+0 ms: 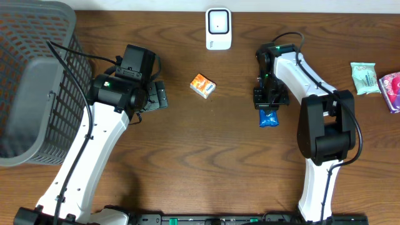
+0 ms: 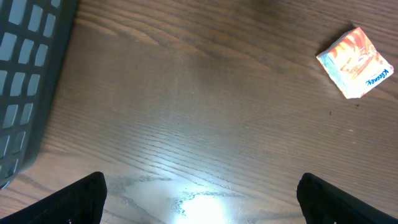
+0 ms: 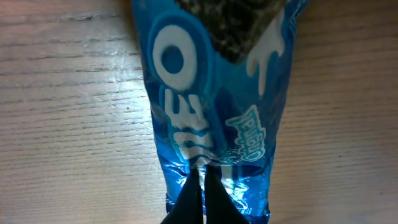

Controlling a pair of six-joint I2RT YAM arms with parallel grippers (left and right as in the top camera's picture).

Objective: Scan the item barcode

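The counter (image 1: 219, 150) is dark brown wood with a fine grain that runs across it. In the left wrist view a patch of lamp glare lies on the boards near the bottom. Beyond the far edge only a thin pale strip of the room shows. A dark rail (image 1: 206, 219) with small green lights runs along the near edge, between the bases of the arms.

A grey plastic basket (image 1: 25, 75) with a slotted wall fills the far left corner. A white scanner (image 1: 218, 28) sits at the far edge, near the middle. An orange tissue pack (image 1: 202, 85) lies tilted on the bare wood between the two arms, well apart from both. Two more packets lie at the right edge, a pale green packet (image 1: 364, 77) and a pink packet (image 1: 391, 90) just beside it.

The blue Oreo packet (image 1: 269, 117) lies flat on the counter, right of centre and nearer than the scanner, under the right arm's wrist. The right hand (image 1: 270, 103) is closed. In its wrist view the dark fingertips (image 3: 194, 200) meet on the crimped end of the packet, pinching the foil while the rest of the wrapper stays on the wood.

The left hand (image 1: 156, 97) hangs beside the basket with its jaws spread wide and nothing between them. Its two fingers appear only at the bottom corners of its own view, above bare wood.
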